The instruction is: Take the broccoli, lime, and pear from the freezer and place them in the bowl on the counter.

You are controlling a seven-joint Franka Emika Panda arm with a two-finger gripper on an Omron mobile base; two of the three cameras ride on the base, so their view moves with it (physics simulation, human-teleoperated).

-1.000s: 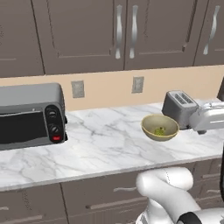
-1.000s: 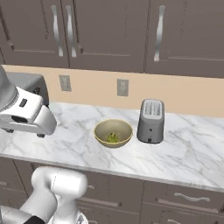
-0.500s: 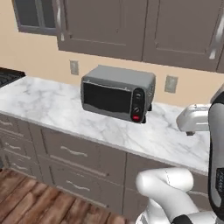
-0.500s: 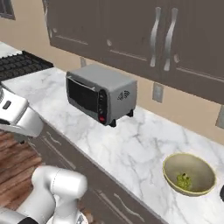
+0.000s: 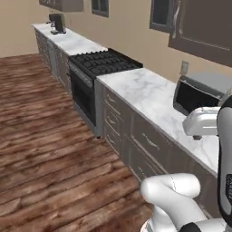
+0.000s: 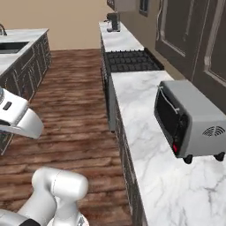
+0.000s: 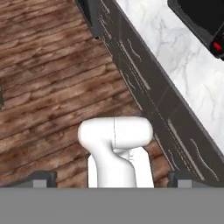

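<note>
End effector (image 7: 112,177) is seen opened wide, with nothing held, above the wood floor (image 7: 48,78). A toaster oven (image 6: 190,121) sits on the table (image 6: 145,132) near its back edge.

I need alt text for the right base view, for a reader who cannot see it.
A grey toaster oven stands on a white marble counter that runs back past a black stove to a coffee machine. Left of it lies wood floor.
</note>
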